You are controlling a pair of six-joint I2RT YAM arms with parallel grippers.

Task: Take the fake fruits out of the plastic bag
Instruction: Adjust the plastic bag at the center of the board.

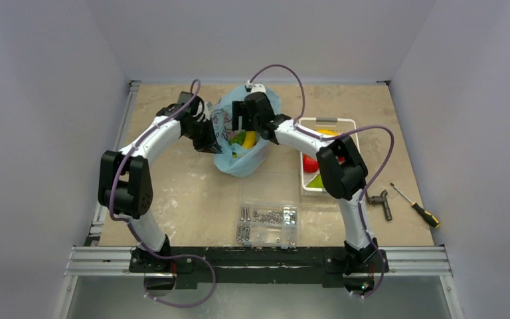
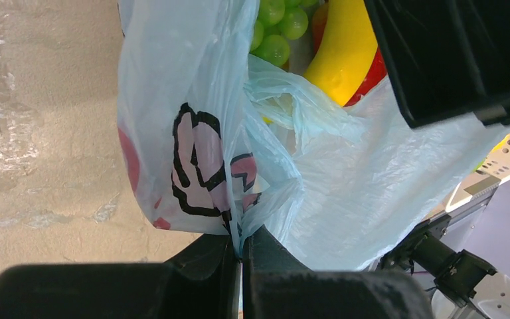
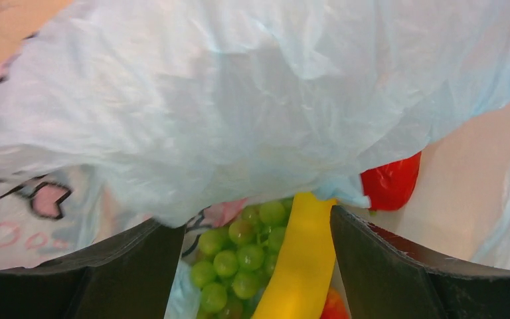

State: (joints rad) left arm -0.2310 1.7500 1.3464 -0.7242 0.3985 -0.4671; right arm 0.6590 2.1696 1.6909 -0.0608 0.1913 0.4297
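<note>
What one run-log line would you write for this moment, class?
left gripper: shut on plastic bag edge | right gripper: open over banana and green grapes inside bag | white basket: holds some fruits

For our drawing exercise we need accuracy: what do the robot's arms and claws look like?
The left arm and right arm have white tubular links, bulky black joint housings and a thin purple cable looping along each. The left claw and right claw are matte black.
</note>
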